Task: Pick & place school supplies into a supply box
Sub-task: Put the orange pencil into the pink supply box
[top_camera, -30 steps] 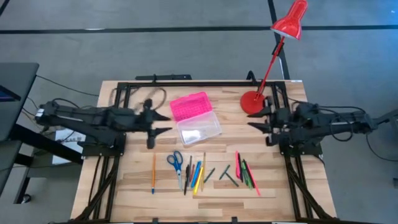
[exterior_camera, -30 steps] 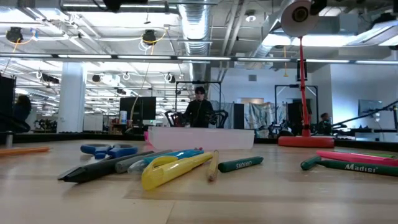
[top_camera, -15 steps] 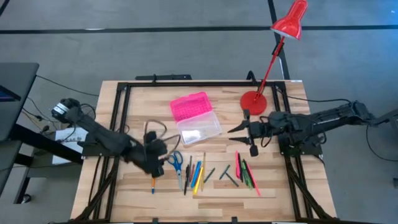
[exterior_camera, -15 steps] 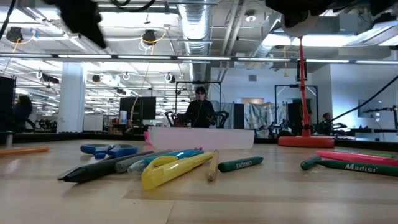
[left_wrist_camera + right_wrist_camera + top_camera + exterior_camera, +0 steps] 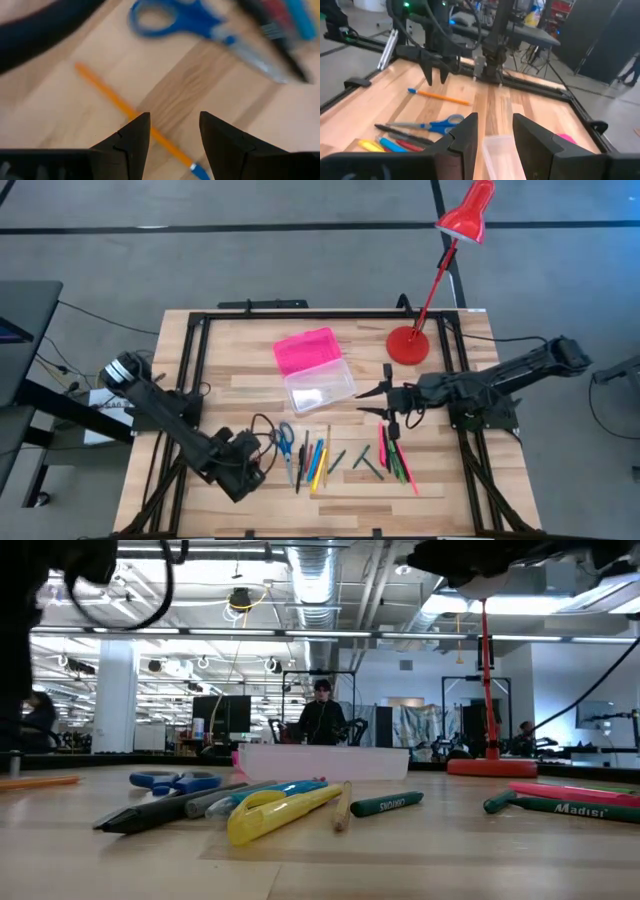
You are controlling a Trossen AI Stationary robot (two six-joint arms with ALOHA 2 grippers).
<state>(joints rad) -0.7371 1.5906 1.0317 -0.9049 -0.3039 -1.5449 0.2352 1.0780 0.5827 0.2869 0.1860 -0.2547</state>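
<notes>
The school supplies lie in a row near the table's front: blue-handled scissors (image 5: 281, 438), a bunch of pens (image 5: 315, 460), and green and pink markers (image 5: 395, 458). An orange pencil (image 5: 107, 95) lies at the row's left. My left gripper (image 5: 248, 470) is open and points down over the pencil's near end. In the left wrist view (image 5: 170, 135) its fingers stand on either side of the pencil without touching it. The supply box (image 5: 320, 388) stands open, its pink lid (image 5: 305, 350) laid back. My right gripper (image 5: 368, 400) is open and empty, just right of the box.
A red lamp stands with its base (image 5: 406, 345) at the far right of the table, its arm slanting up over the far edge. A black frame (image 5: 300, 315) borders the work area. Bare wood lies left of the pencil and along the front edge.
My left gripper has swung from beside the box toward the table's near edge and gone down over the orange pencil, its fingers now pointing down. My right gripper has reached toward the table's left, close to the box. The supplies and the box have stayed in place.
</notes>
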